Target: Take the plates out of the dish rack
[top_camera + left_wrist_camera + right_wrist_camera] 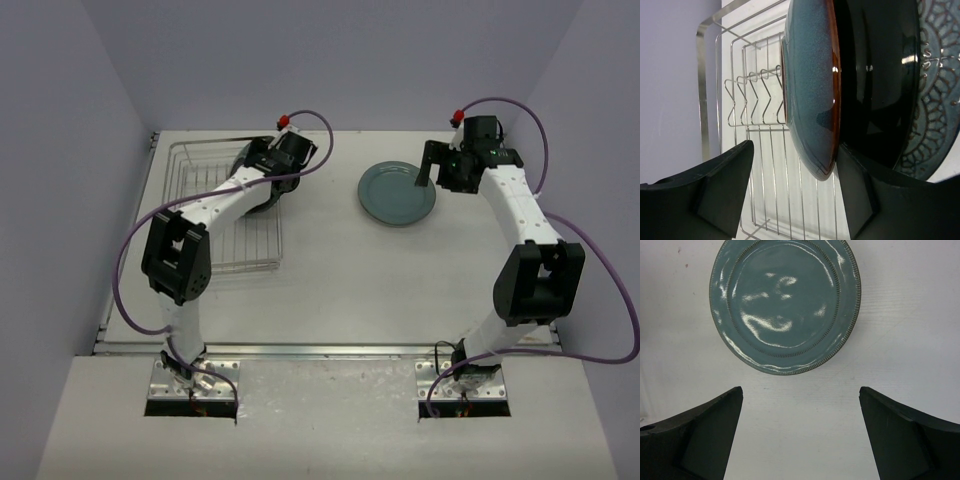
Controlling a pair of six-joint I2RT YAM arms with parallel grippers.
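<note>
Step (my read): grab the next plate out of the dish rack (pixel 740 102) w/ L gripper (pixel 795 150).
L gripper: jaws apart, straddling the rim of the front plate (pixel 810 90). Outer finger (pixel 715 190) is clearly off the plate, gap showing. Inner finger sits right by the other face; can't tell if touching. Not clamped.
R gripper (pixel 800 390): jaws wide apart, nothing between them, hovering over bare worktop (pixel 910 315) just beside the grey-blue plate (pixel 785 305).
How to do it well: centre the rim between the pads before squeezing, so the plate isn't shoved sideways into the dark plate (pixel 875 85) behind. Bite well past the rim lip; glaze prob. slippery. Lift straight out along the divider wires, no twist, till clear of the rack side, then swing over to the worktop.
Risk: gap btw front & dark plate looks tight; inner finger could clip the 2nd plate or drag it along.
Front plate: upright on edge in rack, speckled blue-teal back, orange-brown rim, glossy.
Dark plate: upright, just behind it, near-black gloss w/ bright highlights.
Ornate plate (pixel 940 75): upright, furthest back, dark scroll pattern on pale ground.
Grey-blue plate: flat on worktop, face up, ribbed rim, well apart from rack, so already unloaded.
Rack: silver wire, V-shaped dividers showing beside the front plate.
Progress: 1 plate out; at least 3 in rack per wrist view.
</note>
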